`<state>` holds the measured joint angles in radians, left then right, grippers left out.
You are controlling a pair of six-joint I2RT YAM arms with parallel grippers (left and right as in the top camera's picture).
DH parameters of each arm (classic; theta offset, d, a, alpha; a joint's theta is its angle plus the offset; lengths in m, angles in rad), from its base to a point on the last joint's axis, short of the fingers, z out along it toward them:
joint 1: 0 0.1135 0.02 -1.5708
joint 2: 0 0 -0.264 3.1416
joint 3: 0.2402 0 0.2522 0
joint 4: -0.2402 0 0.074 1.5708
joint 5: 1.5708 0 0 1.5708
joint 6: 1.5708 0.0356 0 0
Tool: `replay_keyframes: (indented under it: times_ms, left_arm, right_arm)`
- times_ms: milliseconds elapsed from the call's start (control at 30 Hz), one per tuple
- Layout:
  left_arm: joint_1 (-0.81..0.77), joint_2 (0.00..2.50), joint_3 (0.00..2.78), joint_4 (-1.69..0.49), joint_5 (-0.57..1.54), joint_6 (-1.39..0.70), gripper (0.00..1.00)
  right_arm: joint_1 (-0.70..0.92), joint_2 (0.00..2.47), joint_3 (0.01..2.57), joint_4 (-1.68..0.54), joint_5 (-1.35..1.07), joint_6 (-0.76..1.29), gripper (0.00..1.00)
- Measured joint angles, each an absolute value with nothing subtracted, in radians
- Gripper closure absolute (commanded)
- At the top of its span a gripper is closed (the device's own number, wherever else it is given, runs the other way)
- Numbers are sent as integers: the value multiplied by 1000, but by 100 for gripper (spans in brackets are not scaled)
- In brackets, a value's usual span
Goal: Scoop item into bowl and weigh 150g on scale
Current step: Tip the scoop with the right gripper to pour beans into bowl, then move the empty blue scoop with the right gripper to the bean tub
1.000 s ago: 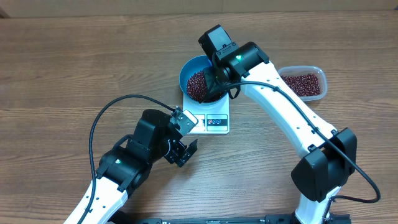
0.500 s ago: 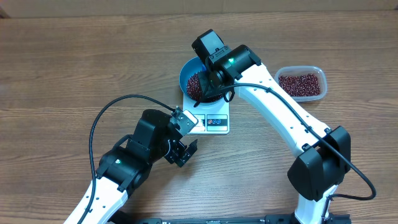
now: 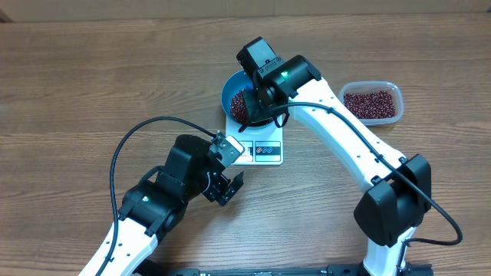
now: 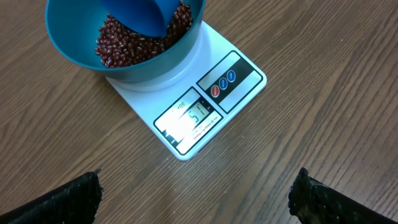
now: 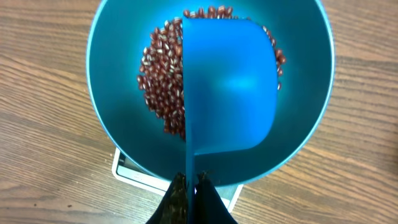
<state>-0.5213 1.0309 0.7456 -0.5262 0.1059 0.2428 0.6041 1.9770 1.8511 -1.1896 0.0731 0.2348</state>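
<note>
The blue bowl (image 3: 232, 86) stands on the white scale (image 3: 263, 151), with dark red-brown beans (image 3: 240, 104) heaped inside. My right gripper (image 5: 191, 184) is shut on the thin handle of a blue scoop (image 5: 230, 87), which is turned on edge over the beans (image 5: 161, 87) inside the bowl (image 5: 109, 124). No beans show on the scoop's visible face. My left gripper (image 4: 196, 200) is open well above the bare wood, in front of the scale (image 4: 236, 59), and holds nothing. The scale's display is lit. The left wrist view shows the bowl (image 4: 71, 50) and scoop (image 4: 140, 15) too.
A clear plastic tub (image 3: 393, 90) holding more beans (image 3: 371, 103) sits to the right of the scale. My right arm reaches across from the lower right toward the bowl. A black cable loops over the table by my left arm.
My right gripper with the scoop has shifted slightly left and farther over the bowl, and is still moving slowly. The left arm has not moved.
</note>
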Motion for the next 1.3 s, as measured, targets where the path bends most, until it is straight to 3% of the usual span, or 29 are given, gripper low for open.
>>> replay_keyframes:
  times_ms: [533, 1300]
  left_arm:
    - [-521, 1031, 746, -526, 106, 243, 1]
    - [-521, 1031, 746, -526, 106, 243, 0]
  right_arm:
    - [592, 2004, 1851, -1151, -66, 236, 96]
    - [407, 1944, 1851, -1133, -331, 218, 96]
